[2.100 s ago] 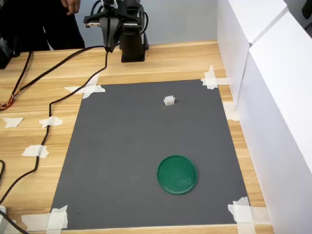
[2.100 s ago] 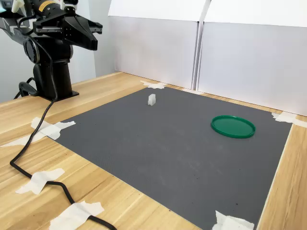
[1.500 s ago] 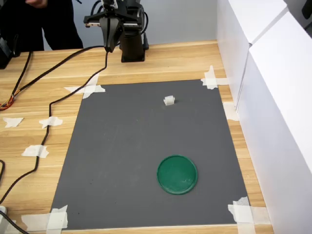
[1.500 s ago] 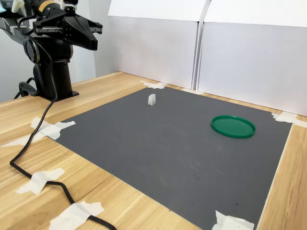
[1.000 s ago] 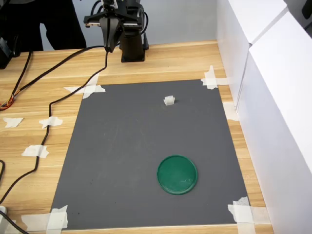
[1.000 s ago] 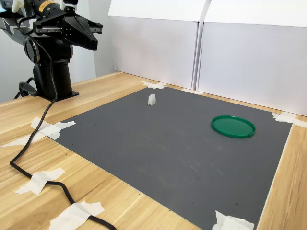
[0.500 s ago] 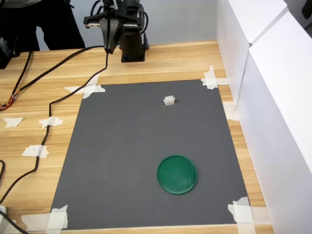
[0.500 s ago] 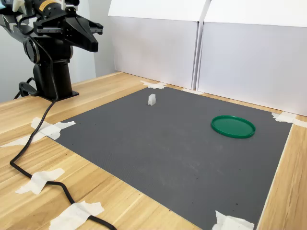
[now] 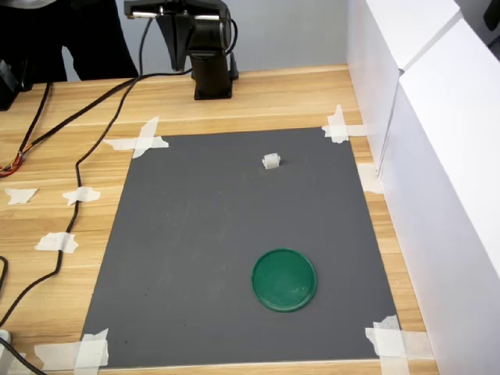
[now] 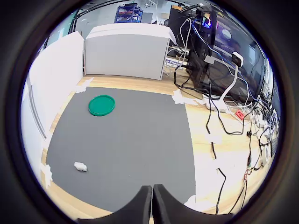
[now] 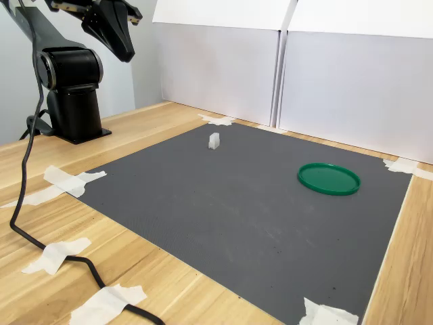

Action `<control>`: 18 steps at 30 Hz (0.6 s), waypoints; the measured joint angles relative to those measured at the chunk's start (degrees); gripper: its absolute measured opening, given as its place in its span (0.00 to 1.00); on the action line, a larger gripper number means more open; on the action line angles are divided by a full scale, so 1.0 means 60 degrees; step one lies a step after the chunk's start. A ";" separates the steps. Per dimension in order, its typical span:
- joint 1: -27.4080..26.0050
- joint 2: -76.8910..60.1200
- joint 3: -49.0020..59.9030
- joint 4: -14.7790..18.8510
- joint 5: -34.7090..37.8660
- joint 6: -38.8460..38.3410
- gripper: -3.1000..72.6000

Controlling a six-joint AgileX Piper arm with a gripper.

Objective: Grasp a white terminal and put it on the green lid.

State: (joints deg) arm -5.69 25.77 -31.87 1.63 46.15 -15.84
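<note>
The white terminal [image 9: 271,161] sits alone on the dark grey mat [image 9: 203,258], near the mat's far edge in the first exterior view, toward my base [image 9: 212,74]. In the second exterior view it stands upright [image 11: 214,140], well apart from the green lid [image 11: 329,179], which lies flat on the same mat toward the second exterior view's right. In the wrist view I see both: the terminal [image 10: 80,166] near one mat edge and the lid [image 10: 102,105] far across from it.

My pincer [image 10: 152,204] is closed and holds nothing; its two fingers [image 10: 140,205] press together with only a thin line between. It hangs high above the table, near my base, not over the mat [image 11: 126,42]. White tape [image 9: 141,139] fixes the mat corners to the wooden table [image 9: 273,98], and a black cable [image 9: 66,211] runs along the first exterior view's left.
</note>
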 joint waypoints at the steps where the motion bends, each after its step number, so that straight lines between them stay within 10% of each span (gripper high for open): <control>1: 0.0000 0.0080 -0.0179 -0.0023 0.0242 -0.0022 0.02; 18: 0.0000 0.3106 -0.2091 0.0198 0.3505 0.0054 0.07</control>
State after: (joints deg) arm -5.69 44.40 -44.42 2.82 67.18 -15.52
